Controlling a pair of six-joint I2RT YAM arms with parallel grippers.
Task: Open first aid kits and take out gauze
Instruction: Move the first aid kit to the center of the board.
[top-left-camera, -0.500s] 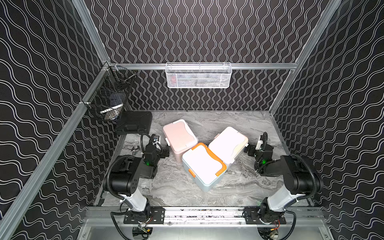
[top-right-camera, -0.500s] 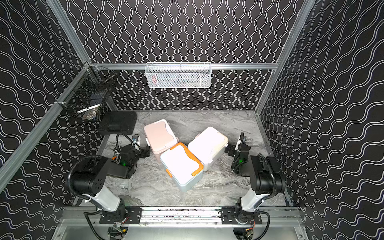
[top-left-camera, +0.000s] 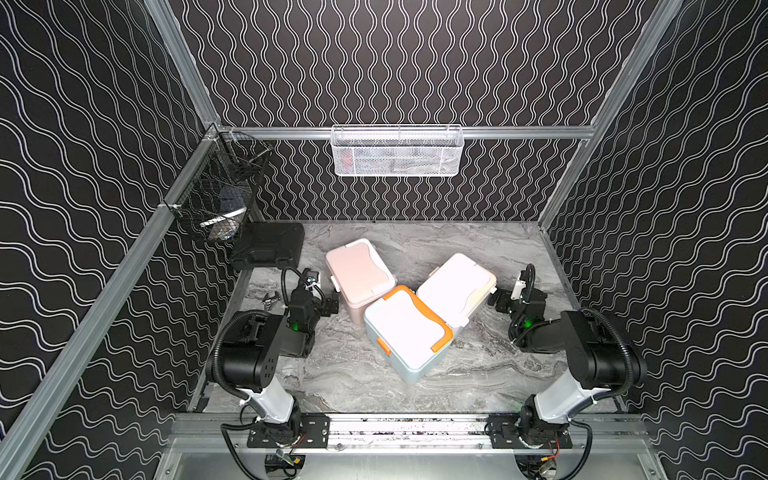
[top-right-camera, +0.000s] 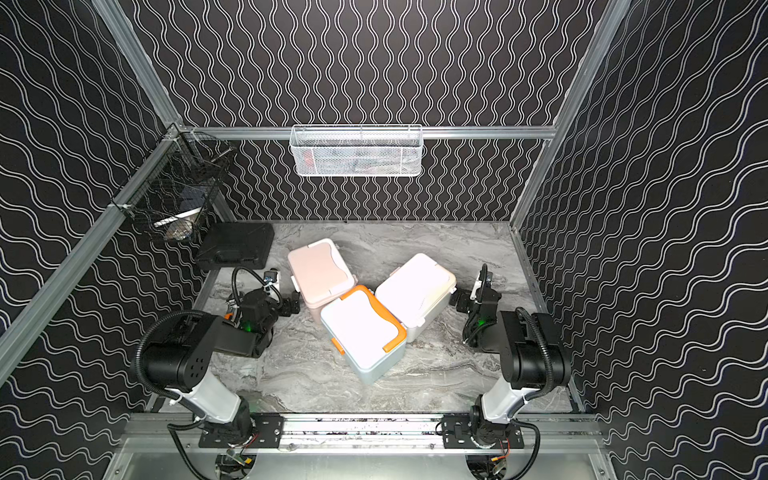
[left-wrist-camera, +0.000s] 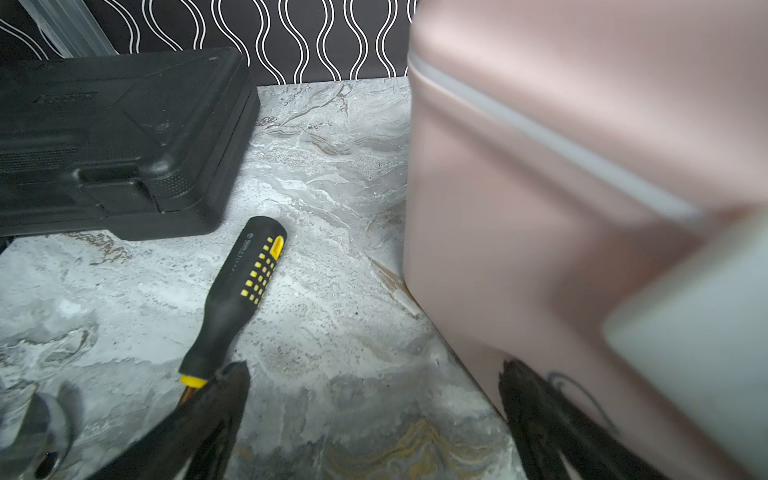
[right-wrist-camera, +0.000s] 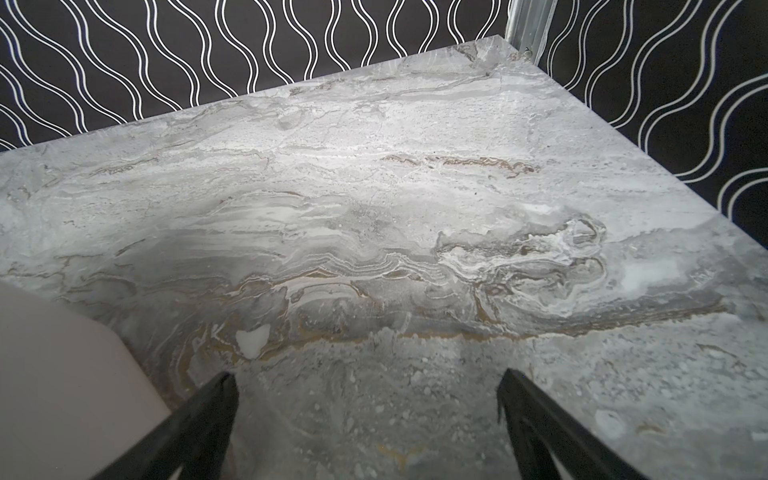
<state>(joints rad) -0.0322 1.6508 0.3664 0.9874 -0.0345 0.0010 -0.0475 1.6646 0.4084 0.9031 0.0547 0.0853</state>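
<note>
In both top views the first aid kits (top-left-camera: 399, 322) stand clustered mid-desk (top-left-camera: 374, 386), all lids shut: the pink kit (top-left-camera: 359, 274) rearmost, the blue-grey kit (top-left-camera: 415, 347) with orange trim nearest the arm bases, the white kit (top-left-camera: 455, 284) against it. No gauze shows, and I judge it is inside. The left tool (top-left-camera: 332, 305) sits just beside the pink kit and the right tool (top-left-camera: 498, 298) just beside the white kit. In the left wrist view the jaws are spread wide and empty, with one finger (left-wrist-camera: 536, 411) close to the pink wall, contact uncertain. A screwdriver (left-wrist-camera: 245, 282) and a black case (left-wrist-camera: 116, 137) lie to the other side. In the right wrist view the jaws stand wide over bare desk, empty, with the white kit's corner (right-wrist-camera: 62, 374) at the edge. I assess the shells as rigid, smooth and probably light, so liable to skid on the polished desk. I would brace a wall with one tool and work a side latch or the flat top handle with the other. Gauze packets should be limp and slick, so I would pinch an edge.
</note>
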